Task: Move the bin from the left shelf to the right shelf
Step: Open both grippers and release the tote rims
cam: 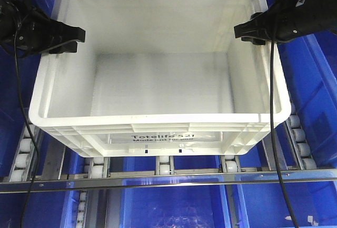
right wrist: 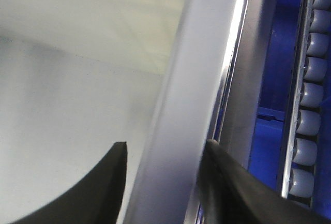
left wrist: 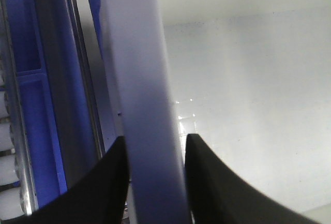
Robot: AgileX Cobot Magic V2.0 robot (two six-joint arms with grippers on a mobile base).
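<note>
Bin: the white bin (cam: 158, 80) fills most of the front view, open top upward, with nothing visible inside. Its near wall, at 6 o'clock, carries black print reading "Totelife 521", with a smaller line below it.
Bin support: it sits on a shelf of roller tracks (cam: 164, 166), whose white wheels show under its front edge and along both sides. A metal rail (cam: 168, 181) crosses the shelf front, just below the bin.
Left gripper: the left gripper (cam: 67, 39) is at 9 o'clock of the bin, on the left rim. In the left wrist view the left gripper (left wrist: 155, 182) straddles the bin's wall (left wrist: 145, 105), one black finger (left wrist: 101, 188) outside and the other inside the bin. The jaws are narrow, closed onto the rim.
Right gripper: the right gripper (cam: 251, 32) is at 3 o'clock of the bin, on the right rim. In the right wrist view the right gripper (right wrist: 163, 182) also straddles the wall (right wrist: 181, 120), with one dark finger (right wrist: 93, 182) inside and the other outside. It too is pinched onto the rim.
Cables: a black cable (cam: 274, 112) hangs from the right arm down across the bin's right corner, and another (cam: 23, 133) drops from the left arm.
Surroundings: blue bins (cam: 174, 201) lie below the rail at 6 o'clock, and more blue bins flank the white one at 3 and 9 o'clock.
</note>
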